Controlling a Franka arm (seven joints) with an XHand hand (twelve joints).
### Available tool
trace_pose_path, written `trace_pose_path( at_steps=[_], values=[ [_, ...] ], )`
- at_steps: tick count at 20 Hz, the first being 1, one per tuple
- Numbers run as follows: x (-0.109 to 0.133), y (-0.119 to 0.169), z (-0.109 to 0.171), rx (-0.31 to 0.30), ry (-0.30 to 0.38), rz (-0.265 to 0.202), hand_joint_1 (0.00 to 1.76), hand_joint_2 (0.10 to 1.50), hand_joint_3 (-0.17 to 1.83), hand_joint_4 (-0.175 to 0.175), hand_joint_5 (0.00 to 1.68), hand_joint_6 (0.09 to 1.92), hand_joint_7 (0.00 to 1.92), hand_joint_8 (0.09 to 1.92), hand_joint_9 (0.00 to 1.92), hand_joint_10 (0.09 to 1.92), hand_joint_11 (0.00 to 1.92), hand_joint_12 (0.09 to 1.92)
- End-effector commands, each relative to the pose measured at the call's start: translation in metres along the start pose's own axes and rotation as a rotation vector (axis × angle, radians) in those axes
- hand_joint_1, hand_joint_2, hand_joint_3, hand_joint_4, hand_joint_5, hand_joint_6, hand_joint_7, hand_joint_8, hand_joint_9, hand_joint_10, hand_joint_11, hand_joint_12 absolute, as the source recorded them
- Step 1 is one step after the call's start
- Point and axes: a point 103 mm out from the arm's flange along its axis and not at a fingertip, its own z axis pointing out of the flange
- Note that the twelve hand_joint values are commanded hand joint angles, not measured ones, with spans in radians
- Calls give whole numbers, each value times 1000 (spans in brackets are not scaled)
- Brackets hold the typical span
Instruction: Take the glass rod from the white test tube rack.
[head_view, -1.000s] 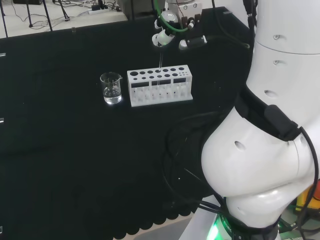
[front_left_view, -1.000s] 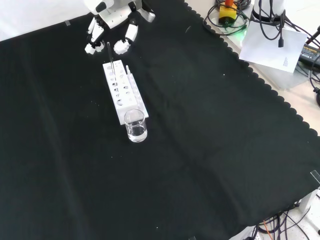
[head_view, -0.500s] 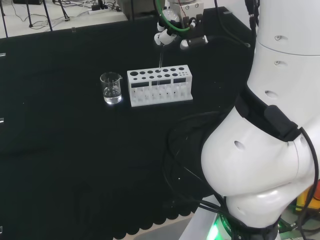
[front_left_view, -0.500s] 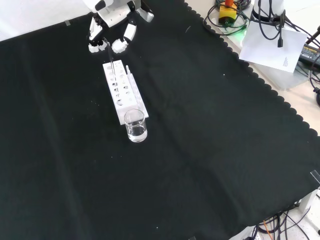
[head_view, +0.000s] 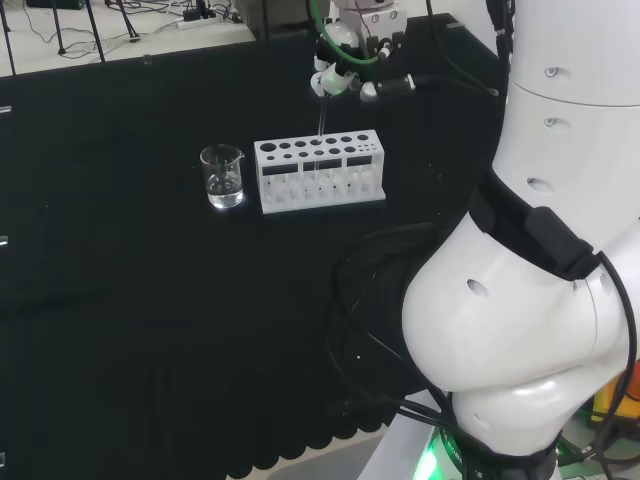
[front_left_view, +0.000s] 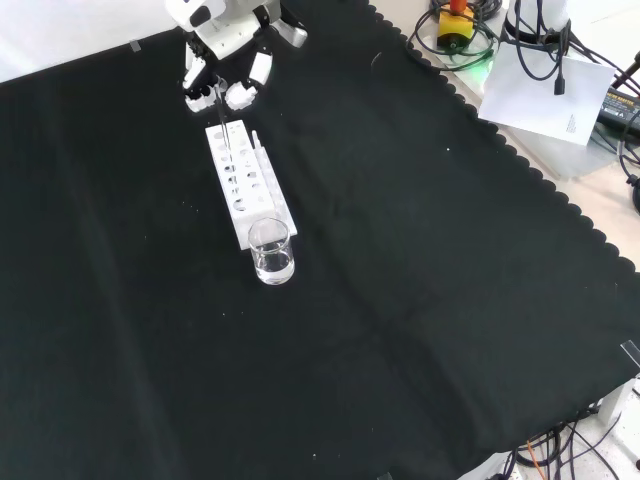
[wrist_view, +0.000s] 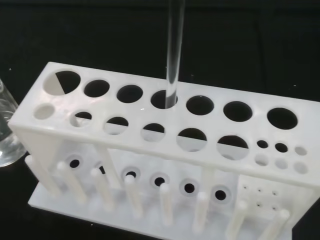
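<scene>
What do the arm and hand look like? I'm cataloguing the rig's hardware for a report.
The arm is made of glossy white rounded links with small dark holes, a black band and black cables looping near its base. The hand is white with black segments and pale fingertips; a green cable runs beside its wrist.

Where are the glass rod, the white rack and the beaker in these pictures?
glass rod (wrist_view: 173, 55): wrist view, on its shaft above the rack's hole.
white test tube rack (head_view: 320, 170): head view, on its front face.
beaker (front_left_view: 272, 255): front view, on its glass wall.

Even overhead light; sharp, shadowless.
</scene>
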Motion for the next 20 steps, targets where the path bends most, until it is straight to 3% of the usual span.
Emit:
trace_pose_path(
  at_steps=[1, 4, 6, 8, 11, 14, 16, 17, 18, 20],
  values=[
    [6, 1, 1, -6, -1, -15, 879, 920, 689, -175, 573, 990, 999, 957, 1326, 938, 1230, 1057],
    [7, 3, 3, -18, 21, -17, 943, 906, 697, -175, 642, 1002, 1051, 992, 1370, 948, 1356, 984],
    [7, 6, 4, -39, 52, -16, 1091, 1043, 369, -175, 735, 1196, 987, 1116, 1406, 967, 1513, 839],
    [8, 8, 4, -60, 87, -18, 1202, 1107, 168, -175, 760, 1168, 978, 1214, 1431, 996, 1560, 712],
    [12, 11, -1, -123, 126, -29, 1271, 854, 536, -175, 941, 984, 1057, 1235, 1390, 1096, 1485, 691],
    [19, 10, -12, -170, 104, -43, 1381, 653, 796, -175, 1068, 762, 1087, 1164, 1335, 1100, 1487, 692],
    [22, 6, -27, -164, 90, -34, 1393, 914, 345, -175, 1018, 657, 957, 1176, 1146, 1203, 1500, 684],
    [23, 4, -33, -162, 88, -32, 1363, 976, 185, -175, 1100, 524, 1018, 1126, 1237, 1156, 1521, 669],
    [24, 1, -39, -163, 86, -31, 1370, 1034, 82, -175, 1091, 495, 990, 1123, 1189, 1175, 1533, 654],
    [26, -6, -54, -161, 83, -30, 1334, 1085, -98, -175, 1237, 290, 1104, 1052, 1378, 1039, 1569, 613]
  ],
)
